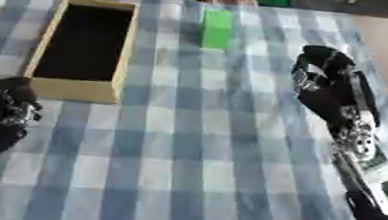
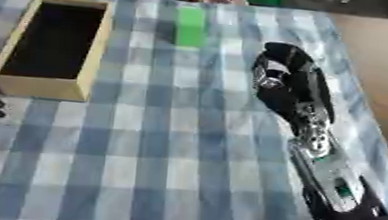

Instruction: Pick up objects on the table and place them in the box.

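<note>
We are at the reach step: nothing is in either hand yet, and the only loose thing we can see on the surface [image 1: 186, 146] is a green block [image 1: 216, 29].

Our right hand [image 1: 327, 88] hangs above the checked cloth with its fingers [image 1: 312, 59] curled loosely forward, apart from the thumb and closed on nothing. The block lies ahead of those fingers and off to their left, well apart from them, near the far edge of the surface. It stands upright on its small end, and it touches nothing else.

The box [image 1: 76, 89], a long wooden tray with a dark inside, sits further left still, beyond the block from the right fingers. From here its inside looks empty, though the dark floor could hide something small.

Our left hand [image 1: 0, 112] hovers at the lower left corner, just short of the near wall of the box. Its fingers look relaxed and hold nothing.

We judge the task barely begun. The next move calls for carrying the right hand forward and leftward until the fingers straddle the block across its narrow width, then lowering and closing on it. The block is slim, so we think the approach must come squarely from above. After that comes a lift and a sideways carry to the left over the box wall.
</note>
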Available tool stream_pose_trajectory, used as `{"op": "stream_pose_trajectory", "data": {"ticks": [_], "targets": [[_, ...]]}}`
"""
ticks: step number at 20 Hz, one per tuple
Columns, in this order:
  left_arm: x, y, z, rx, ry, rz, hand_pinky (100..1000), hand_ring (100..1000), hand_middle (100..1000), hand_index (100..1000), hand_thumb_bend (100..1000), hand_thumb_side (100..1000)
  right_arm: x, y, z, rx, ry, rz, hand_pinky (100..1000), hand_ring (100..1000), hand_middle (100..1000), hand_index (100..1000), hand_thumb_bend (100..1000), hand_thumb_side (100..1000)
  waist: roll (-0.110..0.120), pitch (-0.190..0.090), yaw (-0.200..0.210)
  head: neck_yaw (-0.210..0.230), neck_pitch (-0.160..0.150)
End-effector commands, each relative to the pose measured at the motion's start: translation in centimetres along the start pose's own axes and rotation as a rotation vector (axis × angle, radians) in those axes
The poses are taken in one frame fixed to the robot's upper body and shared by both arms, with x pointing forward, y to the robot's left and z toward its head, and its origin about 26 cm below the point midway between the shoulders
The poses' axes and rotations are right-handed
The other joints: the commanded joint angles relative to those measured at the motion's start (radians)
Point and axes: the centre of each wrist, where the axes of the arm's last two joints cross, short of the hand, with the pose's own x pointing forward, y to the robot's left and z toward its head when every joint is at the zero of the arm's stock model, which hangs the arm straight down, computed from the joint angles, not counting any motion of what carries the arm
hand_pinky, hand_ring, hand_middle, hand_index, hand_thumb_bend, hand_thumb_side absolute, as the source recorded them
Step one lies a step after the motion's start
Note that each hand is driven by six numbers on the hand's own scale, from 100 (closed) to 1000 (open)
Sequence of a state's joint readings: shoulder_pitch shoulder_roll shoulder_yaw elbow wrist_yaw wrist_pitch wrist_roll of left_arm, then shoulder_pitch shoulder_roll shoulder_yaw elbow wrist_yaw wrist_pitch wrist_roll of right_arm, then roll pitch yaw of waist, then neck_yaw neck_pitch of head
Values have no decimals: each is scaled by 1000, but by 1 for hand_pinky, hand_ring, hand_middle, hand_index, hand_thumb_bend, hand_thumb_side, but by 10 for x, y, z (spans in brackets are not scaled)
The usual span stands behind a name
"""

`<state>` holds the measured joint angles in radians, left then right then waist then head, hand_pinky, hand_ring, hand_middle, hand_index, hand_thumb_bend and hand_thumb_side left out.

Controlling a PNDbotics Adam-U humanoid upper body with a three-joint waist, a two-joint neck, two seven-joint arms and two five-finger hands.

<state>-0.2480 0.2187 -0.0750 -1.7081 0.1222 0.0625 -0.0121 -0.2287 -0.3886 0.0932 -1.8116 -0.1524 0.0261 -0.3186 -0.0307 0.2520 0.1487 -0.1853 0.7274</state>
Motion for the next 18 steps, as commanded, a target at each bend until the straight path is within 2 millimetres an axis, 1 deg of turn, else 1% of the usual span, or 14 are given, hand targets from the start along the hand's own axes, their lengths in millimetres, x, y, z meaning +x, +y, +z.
{"op": "stream_pose_trajectory", "data": {"ticks": [1, 14, 18], "targets": [[7, 2, -2, 0, -25, -8, 540, 556, 508, 724, 107, 151, 7, -2, -3, 4, -27, 5, 657, 811, 613, 707, 100, 100, 1, -13, 0, 1, 2], [7, 2, -2, 0, -25, -6, 540, 557, 507, 724, 107, 151, 7, -2, -3, 4, -29, 6, 658, 812, 614, 708, 100, 100, -1, -11, -1, 1, 2], [6, 2, -2, 1, -24, -8, 540, 557, 507, 724, 108, 151, 14, -5, -9, 34, -51, 44, 664, 824, 631, 733, 100, 100, -3, -12, 0, 1, 3]]}}
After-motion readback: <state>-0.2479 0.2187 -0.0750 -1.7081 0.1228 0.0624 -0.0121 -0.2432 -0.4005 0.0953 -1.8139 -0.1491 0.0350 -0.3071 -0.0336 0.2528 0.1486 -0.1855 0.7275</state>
